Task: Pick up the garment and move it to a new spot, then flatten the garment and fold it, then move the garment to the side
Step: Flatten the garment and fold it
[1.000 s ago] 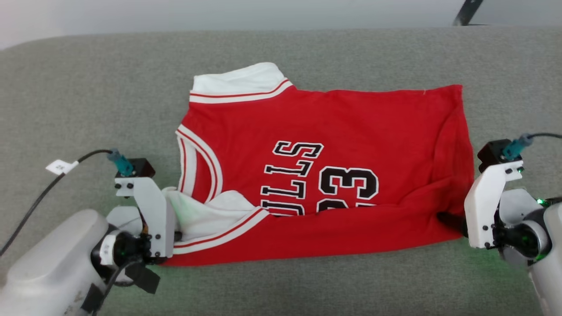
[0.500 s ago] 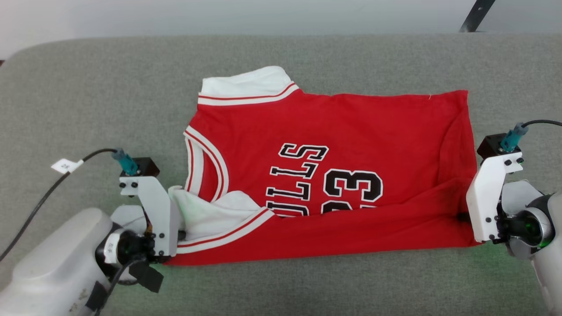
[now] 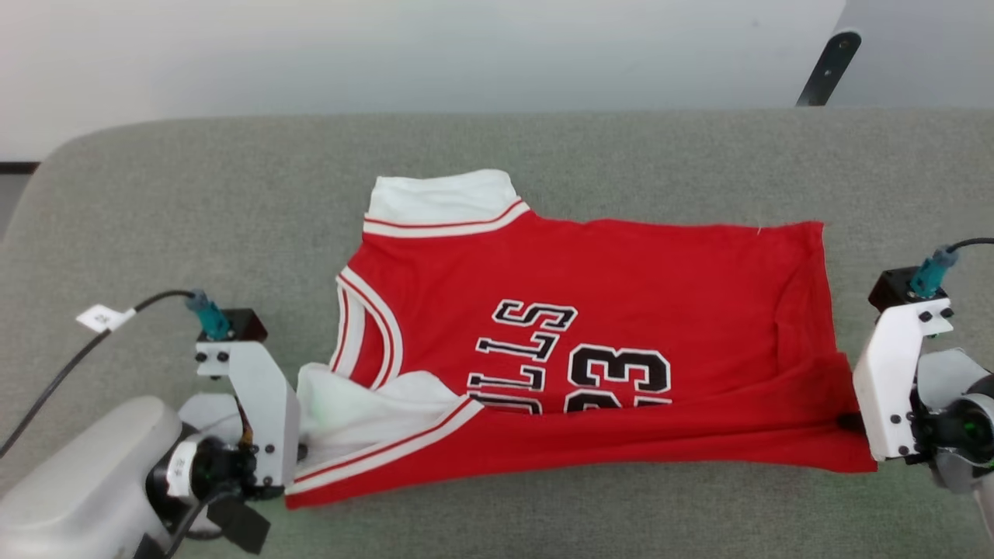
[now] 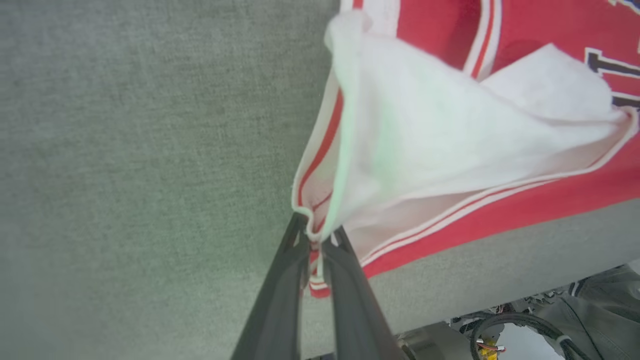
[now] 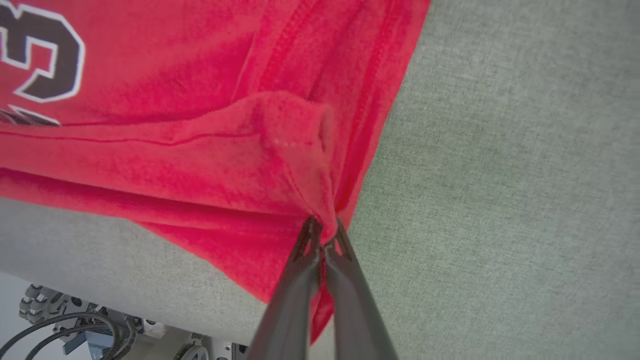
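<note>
The garment, a red shirt with white sleeves, lies spread in the middle of the grey bench. In the head view its striped collar points toward 9 o'clock and its hem toward 3 o'clock. The black lettering reads sideways, and its lower part is covered by the shirt's 6 o'clock edge, which is folded up over it. That edge runs taut from one grip to the other. The far sleeve lies flat at the garment's 11 o'clock corner. The near sleeve is bunched at 8 o'clock.

The left fingers are closed on the garment at its 8 o'clock corner. In the left wrist view they pinch the striped trim of the near sleeve, and the white cloth fans out from their tips toward 1 o'clock. The right fingers are closed on the garment at its 4 o'clock corner. In the right wrist view they nip a gathered fold of red cloth at the hem, with creases running from their tips toward 10 o'clock.

A black cable with a white tag runs through the air at 9 o'clock, from the left gripper. Beyond the bench's far edge there is a pale wall, and a dark bar leans at 1 o'clock.
</note>
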Controlling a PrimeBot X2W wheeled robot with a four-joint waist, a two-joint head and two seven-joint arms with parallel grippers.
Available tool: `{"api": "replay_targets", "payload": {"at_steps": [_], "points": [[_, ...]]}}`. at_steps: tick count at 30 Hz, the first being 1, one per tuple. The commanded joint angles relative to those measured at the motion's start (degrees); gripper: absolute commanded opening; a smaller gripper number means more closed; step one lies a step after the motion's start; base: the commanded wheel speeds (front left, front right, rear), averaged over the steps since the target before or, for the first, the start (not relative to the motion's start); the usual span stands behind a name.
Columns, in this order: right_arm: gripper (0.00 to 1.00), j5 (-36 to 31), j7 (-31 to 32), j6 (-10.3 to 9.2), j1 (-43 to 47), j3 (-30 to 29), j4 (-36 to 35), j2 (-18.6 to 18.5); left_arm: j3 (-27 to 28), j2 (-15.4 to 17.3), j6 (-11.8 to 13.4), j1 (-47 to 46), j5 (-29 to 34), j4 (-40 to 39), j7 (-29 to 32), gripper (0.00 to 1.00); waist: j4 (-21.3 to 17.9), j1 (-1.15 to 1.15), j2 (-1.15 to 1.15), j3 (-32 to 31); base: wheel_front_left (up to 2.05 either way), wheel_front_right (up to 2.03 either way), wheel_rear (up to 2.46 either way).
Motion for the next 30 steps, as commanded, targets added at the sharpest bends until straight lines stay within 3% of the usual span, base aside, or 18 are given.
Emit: {"api": "replay_targets", "payload": {"at_steps": [1, 6, 11, 27, 28, 29, 30], "points": [[0.0, 0.0, 0.9, -0.1, 1.4, -0.9, -0.8, -1.1, -0.2, 1.5, 1.2, 1.3, 0.1, -0.8, 0.6, 0.0, 0.2, 0.0, 0.0, -0.8, 0.0, 0.0, 0.0], [0.0, 0.5, 3.2, -0.11, 3.9, -2.0, -4.1, -1.7, -0.6, 2.8, 3.4, 3.2, 0.0, -5.3, 1.2, 0.0, 0.3, 0.0, 0.0, -0.9, 0.0, 0.0, 0.0], [0.0, 0.0, 3.5, -0.1, 5.9, -2.6, -5.5, -0.2, -1.3, 2.2, 4.1, 4.7, -0.1, -7.0, 1.0, 0.0, 0.3, 0.0, 0.0, -0.1, 0.0, 0.0, 0.0], [0.0, 0.1, 0.1, -0.1, 4.2, 0.3, -1.7, 2.2, -3.2, -4.5, 1.6, 3.1, 0.3, 3.5, 0.6, 0.0, 0.2, 0.0, 0.0, 1.4, 0.0, 0.0, 0.0], [0.0, 0.1, -0.2, -0.1, 4.0, 0.5, -1.5, 2.1, -3.2, -4.4, 1.7, 2.7, 0.7, 4.0, 0.6, 0.16, 0.2, 0.0, 0.0, 1.4, 0.0, 0.0, 0.0], [0.0, 0.1, -0.3, -0.1, 4.0, 0.7, -1.2, 2.0, -3.1, -4.3, 1.7, 2.2, 0.9, 4.3, 0.5, 0.43, 0.2, 0.0, 0.0, 1.3, 0.0, 0.0, 0.0], [0.0, 0.3, -0.5, -0.1, 3.9, 0.8, -1.0, 2.0, -3.0, -4.2, 1.5, 1.9, 1.0, 4.4, 0.6, 0.61, 0.2, 0.0, 0.0, 1.2, 0.0, 0.0, 0.0]]}}
